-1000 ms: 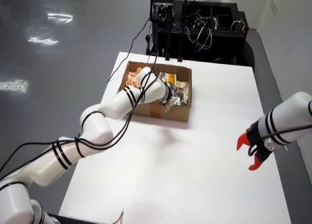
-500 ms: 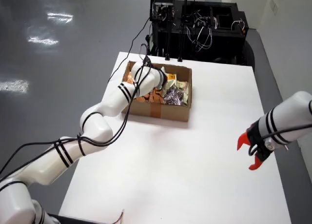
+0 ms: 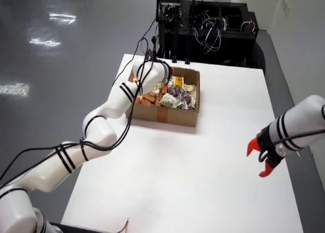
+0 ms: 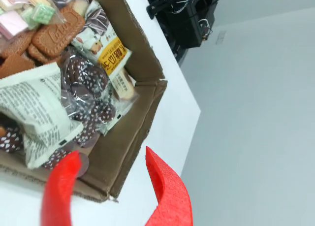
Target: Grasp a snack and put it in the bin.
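A brown cardboard box (image 3: 172, 116) holding several snack packets stands at the table's far left in the overhead view. My working arm reaches in from the left, and its gripper (image 3: 168, 75) hovers over the middle of the box's far edge. In the wrist view the two red fingers (image 4: 165, 186) stand apart with nothing between them; they appear over the box's corner wall (image 4: 133, 137). Below lie a white-green packet (image 4: 34, 105), a dark chocolate packet (image 4: 83, 80), a yellow-labelled packet (image 4: 112, 56) and brown biscuits (image 4: 51, 35).
A second white arm with a red gripper (image 3: 261, 159) hangs still over the table's right side. Black equipment with cables (image 3: 203, 25) stands behind the table's far edge. White tabletop (image 3: 193, 187) stretches in front of the box.
My gripper has risen out of the box's middle and moved toward its far edge. The snacks it covered now show. The right arm stayed still.
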`<state>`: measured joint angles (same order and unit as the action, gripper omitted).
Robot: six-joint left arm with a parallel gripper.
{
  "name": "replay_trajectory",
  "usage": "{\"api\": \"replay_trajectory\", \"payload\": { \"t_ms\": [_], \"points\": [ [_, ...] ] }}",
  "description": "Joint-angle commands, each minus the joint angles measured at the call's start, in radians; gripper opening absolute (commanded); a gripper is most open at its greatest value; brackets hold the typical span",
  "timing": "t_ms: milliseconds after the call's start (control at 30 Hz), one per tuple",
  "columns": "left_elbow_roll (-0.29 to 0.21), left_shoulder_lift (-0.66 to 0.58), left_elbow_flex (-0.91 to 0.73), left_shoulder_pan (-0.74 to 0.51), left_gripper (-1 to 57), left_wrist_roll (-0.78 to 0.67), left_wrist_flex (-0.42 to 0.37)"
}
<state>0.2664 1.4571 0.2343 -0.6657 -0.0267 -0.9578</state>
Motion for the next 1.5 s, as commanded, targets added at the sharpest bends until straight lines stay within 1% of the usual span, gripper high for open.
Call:
{"api": "replay_trajectory", "payload": {
  "t_ms": [33,167,233,333,433,667,800,1000,1367,1500],
  "points": [
    [0.019,-0.002,0.047,-0.033,21.5,0.007,-0.08],
    [0.026,-0.001,0.081,-0.068,11.2,0.022,-0.167],
    [0.027,-0.001,0.091,-0.087,7.0,0.029,-0.21],
    [0.025,-0.001,0.095,-0.119,3.3,0.035,-0.26],
    [0.023,-0.002,0.093,-0.154,1.4,0.03,-0.294],
    [0.018,-0.027,0.031,-0.237,-0.2,-0.004,-0.363],
    [0.011,-0.08,-0.071,-0.289,-0.4,-0.023,-0.385],
    [-0.004,-0.171,-0.227,-0.37,-0.6,-0.066,-0.396],
    [-0.067,-0.306,-0.454,-0.503,-0.5,-0.129,-0.397],
    [-0.109,-0.377,-0.551,-0.527,0.2,-0.149,-0.395]
  ]
}}
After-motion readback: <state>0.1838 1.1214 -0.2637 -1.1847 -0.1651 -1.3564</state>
